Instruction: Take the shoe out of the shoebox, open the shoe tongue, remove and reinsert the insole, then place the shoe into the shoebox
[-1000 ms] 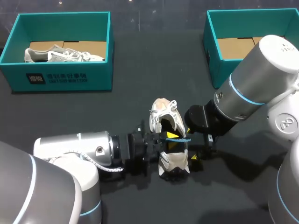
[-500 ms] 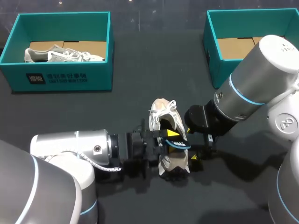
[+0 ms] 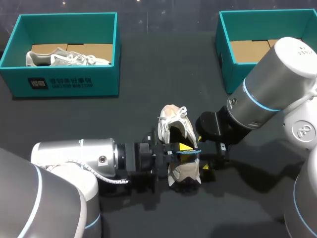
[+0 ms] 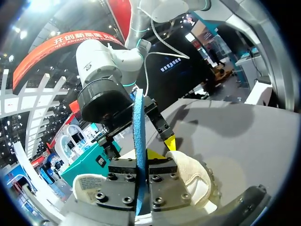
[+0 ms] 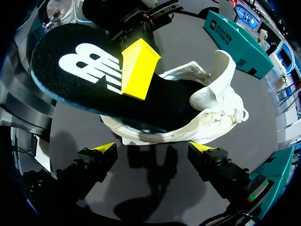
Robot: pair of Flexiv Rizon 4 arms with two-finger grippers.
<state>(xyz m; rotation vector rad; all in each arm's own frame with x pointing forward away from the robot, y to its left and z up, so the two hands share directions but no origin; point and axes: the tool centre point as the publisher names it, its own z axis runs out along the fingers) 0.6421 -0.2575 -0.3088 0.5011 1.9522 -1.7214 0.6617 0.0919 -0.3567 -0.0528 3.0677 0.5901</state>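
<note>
Dark table (image 3: 148, 99): left fingers (image 5: 138, 70) pinch the white-logoed black insole (image 5: 80, 70) over the shoe (image 3: 173, 124), right fingers (image 5: 104, 149) spread beside it.

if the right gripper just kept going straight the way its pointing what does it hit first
Most likely the side of the white shoe, which lies directly ahead of the open right gripper. The black insole sits just above it. Depth is unclear, so that could come first.
</note>
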